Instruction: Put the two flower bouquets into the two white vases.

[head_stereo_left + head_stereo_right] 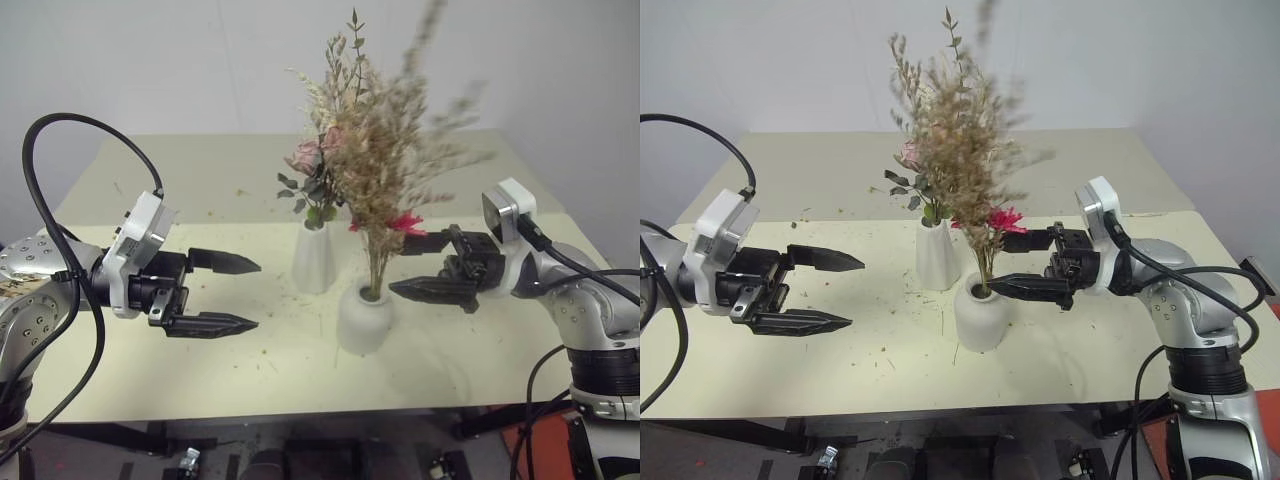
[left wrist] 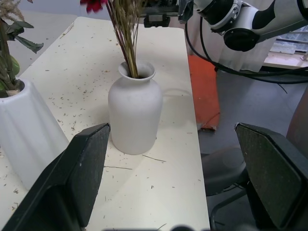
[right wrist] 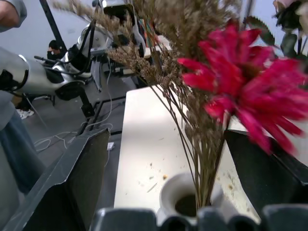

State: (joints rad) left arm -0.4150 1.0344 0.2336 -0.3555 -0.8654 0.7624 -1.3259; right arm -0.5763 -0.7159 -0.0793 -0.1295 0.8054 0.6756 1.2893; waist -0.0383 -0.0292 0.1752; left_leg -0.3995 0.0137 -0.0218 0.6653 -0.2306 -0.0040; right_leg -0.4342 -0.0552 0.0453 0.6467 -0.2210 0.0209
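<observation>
The tan dried-grass bouquet (image 1: 385, 150) with a red-pink flower (image 1: 405, 222) stands with its stems in the squat white vase (image 1: 363, 320). My right gripper (image 1: 398, 266) is open and level. Its fingertips sit either side of those stems just above the vase's neck (image 3: 185, 199), and I see no contact. Behind and to the left, the rose bouquet (image 1: 315, 160) stands in the tall tapered vase (image 1: 313, 260). My left gripper (image 1: 256, 295) hovers open and empty to the left of both vases, pointing at them. From the left wrist view, the squat vase (image 2: 134, 115) stands between its fingers (image 2: 82, 178).
The pale table (image 1: 200, 190) is strewn with dry plant bits around the vases. An orange object (image 2: 204, 86) lies on the floor past the table's right edge. A person's sleeve (image 3: 12, 9) and leg (image 3: 14, 159) show beyond the table's left side.
</observation>
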